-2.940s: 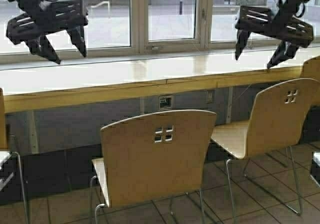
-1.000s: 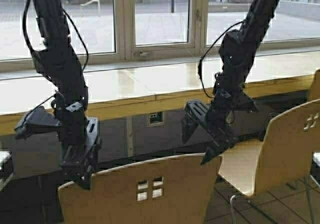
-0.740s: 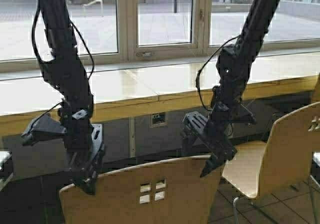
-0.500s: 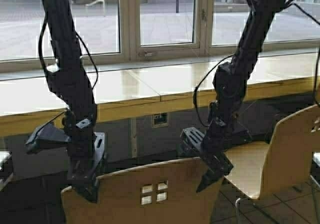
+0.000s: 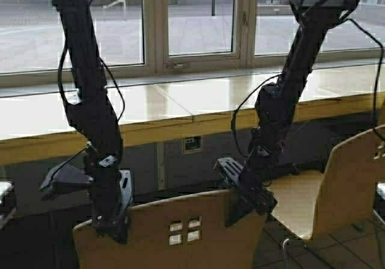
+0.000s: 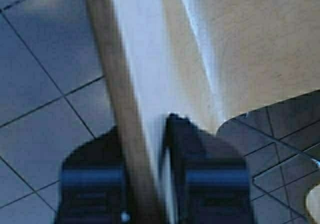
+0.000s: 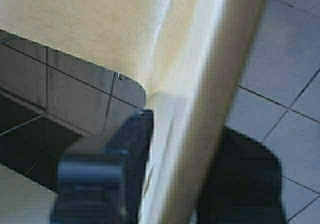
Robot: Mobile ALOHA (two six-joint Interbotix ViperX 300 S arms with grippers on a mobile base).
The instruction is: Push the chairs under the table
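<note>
The near tan chair [image 5: 180, 233] stands in front of me, its backrest facing me. My left gripper [image 5: 117, 233] straddles the backrest's top edge near its left end. My right gripper [image 5: 237, 212] straddles it near the right end. In the left wrist view the backrest edge [image 6: 107, 58] runs between the fingers [image 6: 205, 179] of the left gripper [image 6: 145, 129], which close on it. In the right wrist view the backrest [image 7: 225, 58] fills the right gripper [image 7: 185, 129] the same way. A second chair [image 5: 346, 179] stands at the right, pulled out. The table [image 5: 180, 100] runs along the window.
Windows stand behind the table. A wall socket [image 5: 191, 144] sits under it. The floor is dark tile beneath the table and lighter tile [image 6: 35, 134] behind the chair. Parts of other furniture show at the left edge [image 5: 3, 197] and at the right edge [image 5: 380, 192].
Both arms have come down from above the table, and the grippers have dropped over the near chair's backrest edge. The robot has driven closer to the chair.
</note>
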